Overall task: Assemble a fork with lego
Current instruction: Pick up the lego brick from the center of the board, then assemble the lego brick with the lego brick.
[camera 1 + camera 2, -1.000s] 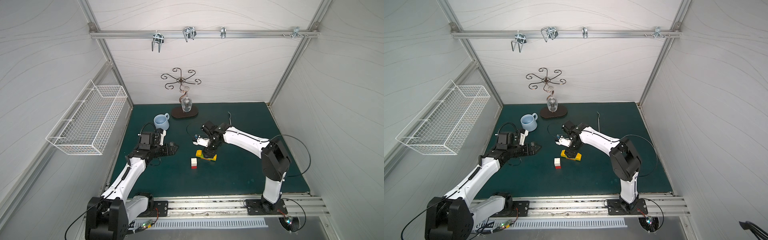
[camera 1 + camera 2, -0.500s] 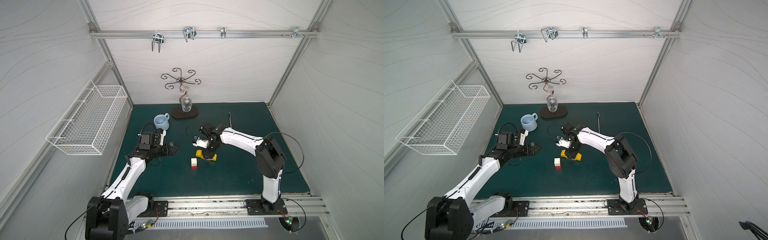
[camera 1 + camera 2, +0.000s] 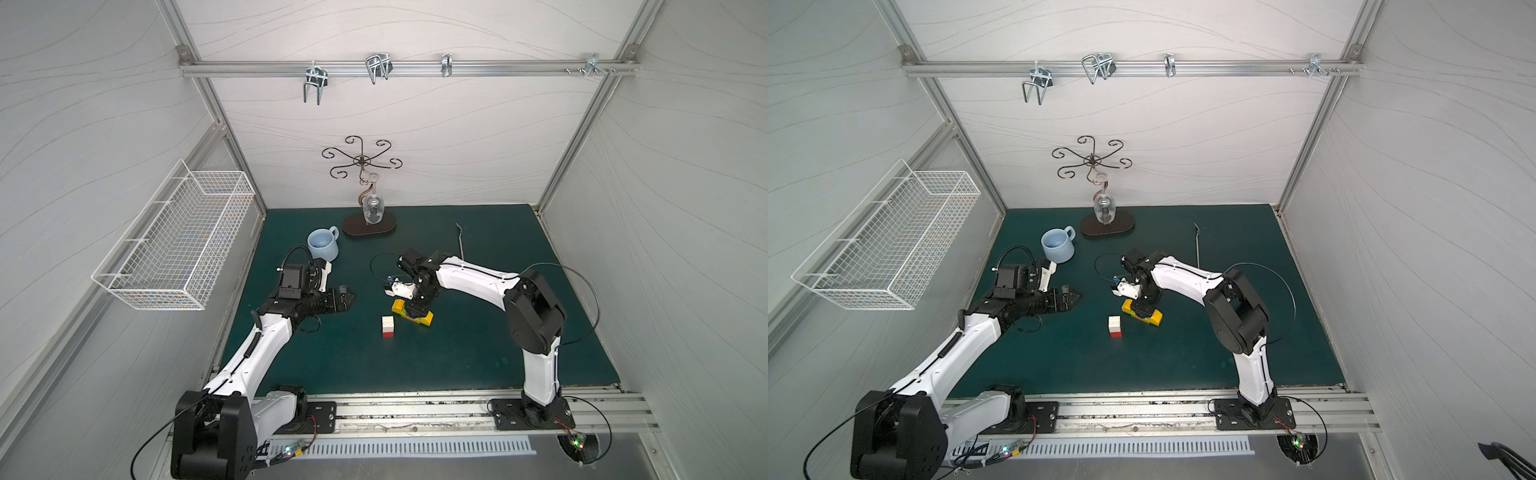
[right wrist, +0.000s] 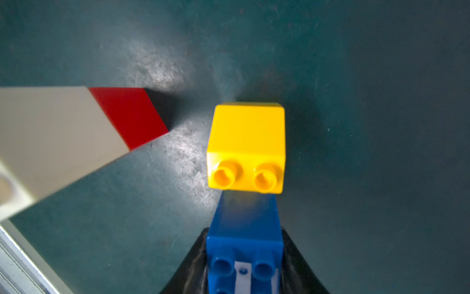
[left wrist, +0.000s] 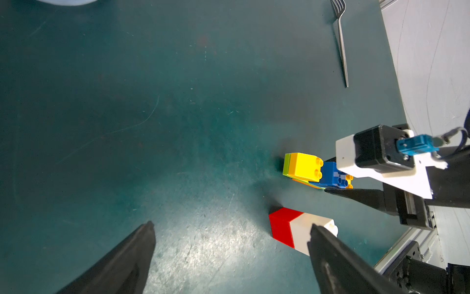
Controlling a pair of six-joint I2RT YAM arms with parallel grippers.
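Note:
The lego stands on the green mat as two built pieces, a small gap apart. One is a row of yellow (image 4: 246,135), blue (image 4: 244,229) and yellow bricks on a lime green and orange bar (image 3: 412,314) (image 3: 1142,314) (image 5: 302,168). My right gripper (image 3: 415,311) (image 4: 244,254) comes down on the middle of this row, shut on the blue brick. The other piece is a white brick on a red one (image 3: 388,326) (image 3: 1115,326) (image 5: 287,226) (image 4: 76,127), standing upright. My left gripper (image 3: 348,297) (image 5: 231,226) hovers left of both, open and holding nothing.
A light blue mug (image 3: 322,245) stands at the back left. A glass hangs on a scrolled metal stand (image 3: 369,226) at the back. A thin metal fork (image 3: 460,241) (image 5: 342,51) lies behind the right arm. A white wire basket (image 3: 178,245) is fixed to the left wall.
My right gripper has shut its jaws on the blue brick, and its elbow has swung a little to the left. The left arm and the red-and-white piece have not moved.

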